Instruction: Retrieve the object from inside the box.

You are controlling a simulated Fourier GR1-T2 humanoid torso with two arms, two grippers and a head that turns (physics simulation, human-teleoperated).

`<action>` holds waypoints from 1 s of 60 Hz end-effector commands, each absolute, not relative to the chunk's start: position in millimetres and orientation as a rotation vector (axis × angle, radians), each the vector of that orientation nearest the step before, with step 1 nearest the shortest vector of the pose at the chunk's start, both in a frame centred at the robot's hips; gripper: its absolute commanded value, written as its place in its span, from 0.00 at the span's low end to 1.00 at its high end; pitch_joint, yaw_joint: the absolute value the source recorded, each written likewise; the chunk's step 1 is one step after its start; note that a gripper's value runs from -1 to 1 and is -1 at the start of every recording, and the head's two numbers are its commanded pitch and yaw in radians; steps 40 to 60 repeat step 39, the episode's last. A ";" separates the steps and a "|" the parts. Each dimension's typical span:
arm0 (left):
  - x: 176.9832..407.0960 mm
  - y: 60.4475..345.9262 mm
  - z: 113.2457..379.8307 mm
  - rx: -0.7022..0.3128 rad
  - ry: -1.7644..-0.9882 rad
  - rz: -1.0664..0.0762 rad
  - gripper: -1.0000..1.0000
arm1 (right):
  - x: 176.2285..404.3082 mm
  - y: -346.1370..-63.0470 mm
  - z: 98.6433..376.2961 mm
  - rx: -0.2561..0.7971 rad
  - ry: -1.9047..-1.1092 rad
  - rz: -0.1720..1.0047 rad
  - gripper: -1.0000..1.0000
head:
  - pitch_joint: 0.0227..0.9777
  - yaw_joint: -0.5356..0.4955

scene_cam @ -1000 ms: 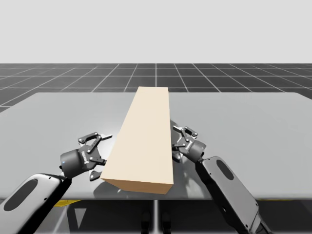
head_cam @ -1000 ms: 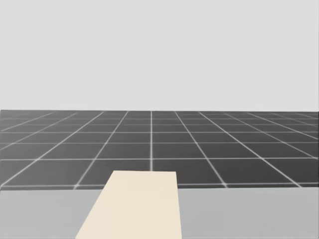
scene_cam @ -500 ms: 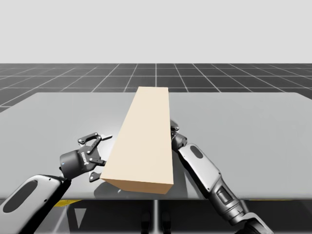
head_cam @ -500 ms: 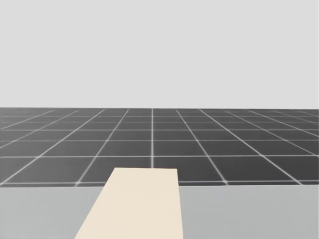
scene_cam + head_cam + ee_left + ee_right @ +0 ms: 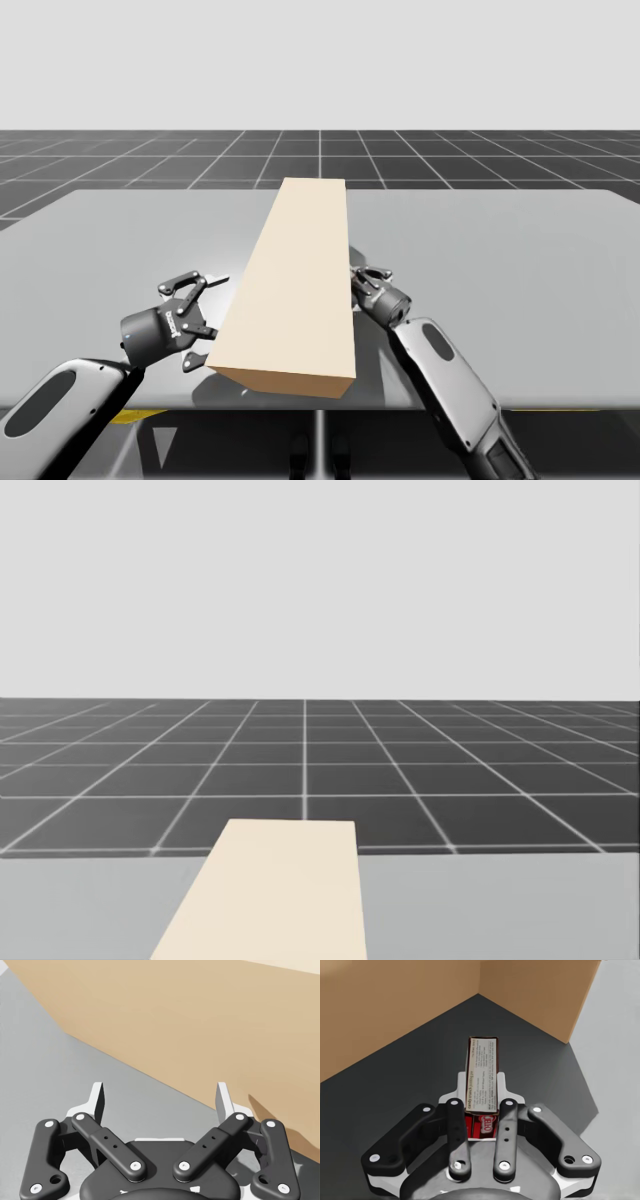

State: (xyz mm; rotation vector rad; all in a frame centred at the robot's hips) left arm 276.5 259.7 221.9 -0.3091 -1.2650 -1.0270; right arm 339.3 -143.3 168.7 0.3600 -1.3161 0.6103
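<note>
One table (image 5: 520,260), one long tan box (image 5: 295,290), one flat red carton (image 5: 482,1060): that is your tally of goods. The box lies along the table's middle, from the near edge toward the far edge. The carton sits between the box's tan walls. You have two arms over the near edge, the left arm (image 5: 60,400) and right arm (image 5: 450,375). They carry two grippers, the left gripper (image 5: 160,1100) and right gripper (image 5: 481,1092), one each side of the box, with two fingers (image 5: 97,1102) apiece, four in all.
</note>
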 end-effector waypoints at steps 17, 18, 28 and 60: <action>279.9 267.1 225.1 -0.299 -1.289 -0.990 0.00 | 246.2 -270.0 252.0 0.218 -1.604 0.295 1.00 | 0.17 0.49; 280.0 267.5 225.3 -0.299 -1.291 -0.988 0.00 | 242.9 -273.5 257.8 0.213 -1.617 0.282 1.00 | 0.17 0.49; 280.9 269.3 225.9 -0.298 -1.295 -0.979 0.00 | 228.8 -299.3 309.7 0.130 -1.732 0.179 1.00 | 0.16 0.49; 282.6 269.6 224.4 -0.292 -1.290 -0.977 0.00 | 214.1 -286.3 396.5 0.142 -1.911 0.208 1.00 | 0.17 0.49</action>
